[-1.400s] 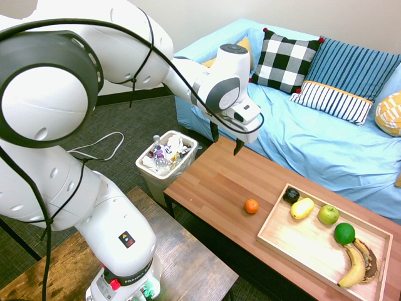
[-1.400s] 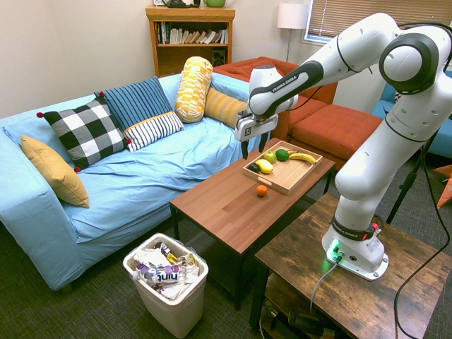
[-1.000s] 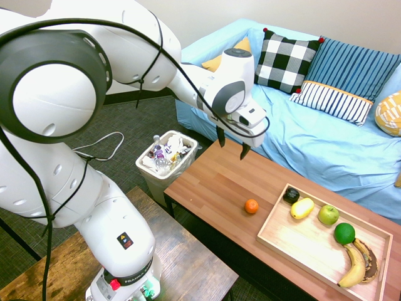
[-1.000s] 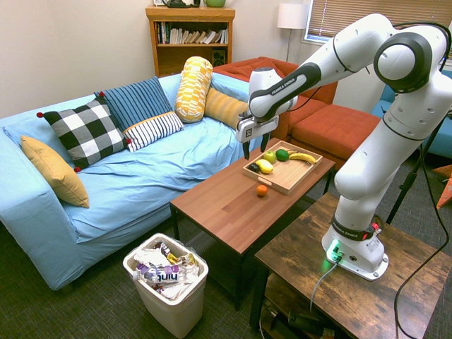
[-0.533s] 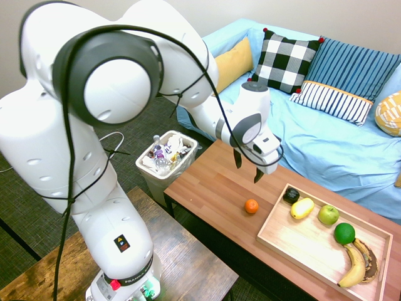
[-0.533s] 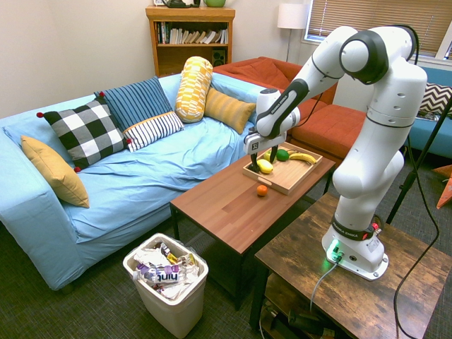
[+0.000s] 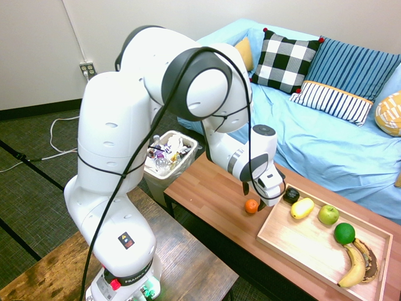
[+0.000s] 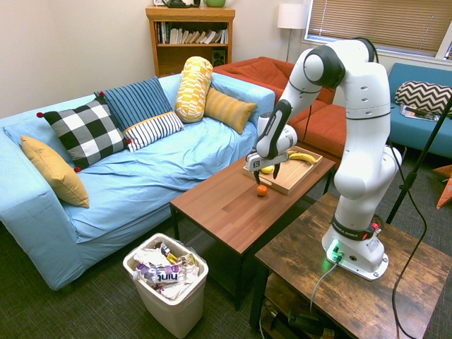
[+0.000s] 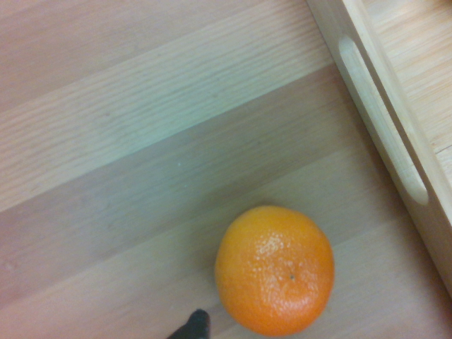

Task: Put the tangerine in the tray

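Tangerine [image 7: 251, 206] on the tabletop [image 7: 202, 188], just outside the handled end of the tray [image 7: 270, 219]. Hand [image 8: 267, 180] spread, nothing gripped, low by the fruit. Step judged: final alignment for the grasp. Best centre both fingers about the fruit before lowering, keep clear of the tray wall, close gently at its widest part to avoid rolling it

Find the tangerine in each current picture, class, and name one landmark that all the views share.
First exterior view: the tangerine is just below centre, on the table left of the tray.
Second exterior view: right of centre, slightly below mid-height.
Wrist view: lower part, right of centre.
Shared landmark: the tray's wooden rim.
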Robot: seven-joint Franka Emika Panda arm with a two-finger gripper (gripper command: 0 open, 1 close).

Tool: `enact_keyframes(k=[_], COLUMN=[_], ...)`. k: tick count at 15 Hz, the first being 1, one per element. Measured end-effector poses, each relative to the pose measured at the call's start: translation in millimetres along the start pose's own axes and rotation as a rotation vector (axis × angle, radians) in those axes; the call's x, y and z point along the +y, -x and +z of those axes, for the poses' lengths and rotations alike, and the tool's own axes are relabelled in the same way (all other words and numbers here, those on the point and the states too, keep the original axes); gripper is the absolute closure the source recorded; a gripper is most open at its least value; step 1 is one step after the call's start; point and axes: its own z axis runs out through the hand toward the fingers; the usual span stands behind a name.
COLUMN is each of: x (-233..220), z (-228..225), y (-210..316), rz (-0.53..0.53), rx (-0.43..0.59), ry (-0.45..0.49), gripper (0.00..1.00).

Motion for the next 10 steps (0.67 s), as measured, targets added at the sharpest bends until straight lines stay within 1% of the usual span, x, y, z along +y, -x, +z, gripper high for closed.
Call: enact_keyframes(k=[4,5,10], x=[-11.9,-11.8,-13.9], z=[30.5,36.5,46.9], y=[-2.4,-3.1,-6.5], rz=[0.017,0.017,0.020], rx=[-0.021,-0.024,-0.031], ry=[0.019,0.026,0.025], gripper=[0.00,1.00,1.00])
